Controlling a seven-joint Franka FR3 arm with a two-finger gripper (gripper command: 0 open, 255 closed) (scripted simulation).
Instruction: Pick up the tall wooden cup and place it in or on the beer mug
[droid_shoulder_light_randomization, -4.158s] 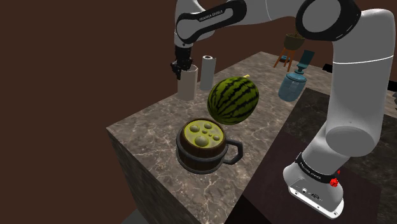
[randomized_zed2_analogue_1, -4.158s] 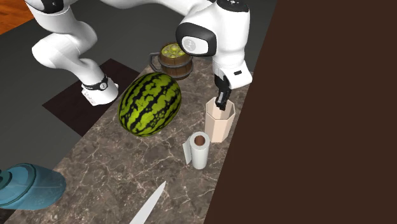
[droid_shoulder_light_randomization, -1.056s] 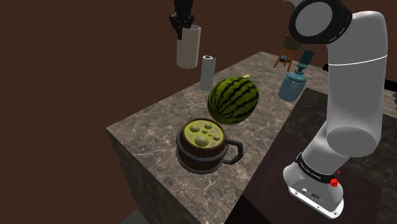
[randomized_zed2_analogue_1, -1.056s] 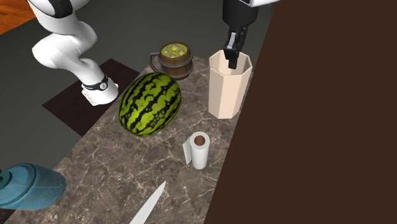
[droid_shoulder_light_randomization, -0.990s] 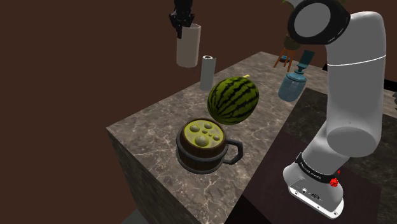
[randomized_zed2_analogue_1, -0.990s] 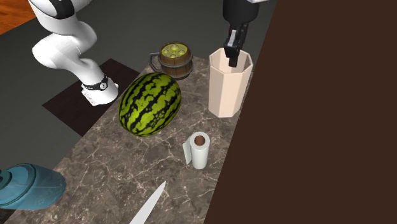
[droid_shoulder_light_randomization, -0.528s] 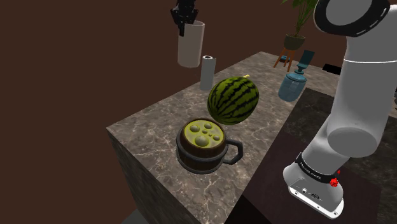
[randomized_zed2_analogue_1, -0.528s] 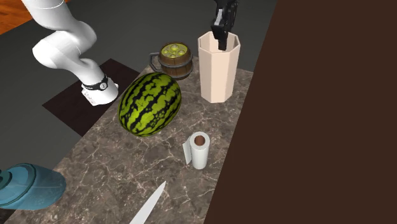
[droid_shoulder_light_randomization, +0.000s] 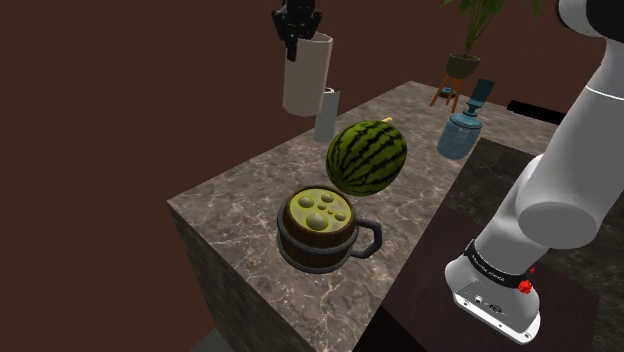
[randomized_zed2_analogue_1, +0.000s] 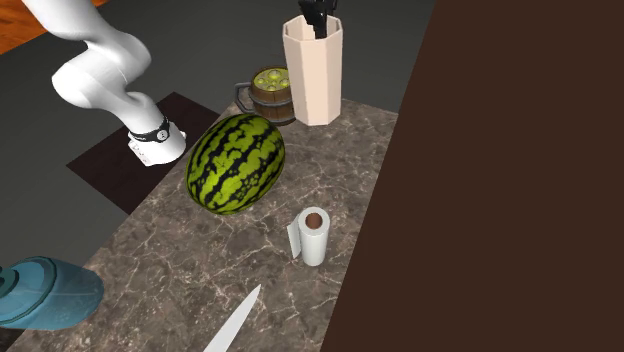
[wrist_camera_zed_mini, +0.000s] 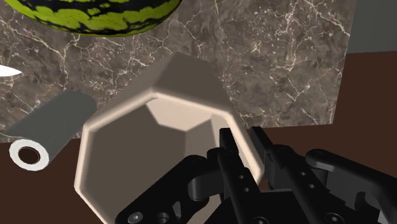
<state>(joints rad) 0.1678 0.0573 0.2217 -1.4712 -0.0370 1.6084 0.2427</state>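
Nearest in shoulder view: beer mug (droid_shoulder_light_randomization: 320, 230) stood on counter (droid_shoulder_light_randomization: 225, 205), cup not yet on it. Behind it, watermelon (droid_shoulder_light_randomization: 366, 157). Farthest: gripper (droid_shoulder_light_randomization: 296, 35) pinched wall of tall pale cup (droid_shoulder_light_randomization: 305, 80). We noted cup was lifted off counter and had drifted from paper roll (droid_shoulder_light_randomization: 326, 122) toward mug. We judged carrying across and lowering remained.

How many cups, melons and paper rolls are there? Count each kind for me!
Cups: 2, the tall cup in the hand and the beer mug
watermelon: 1
paper roll: 1
Total: 4
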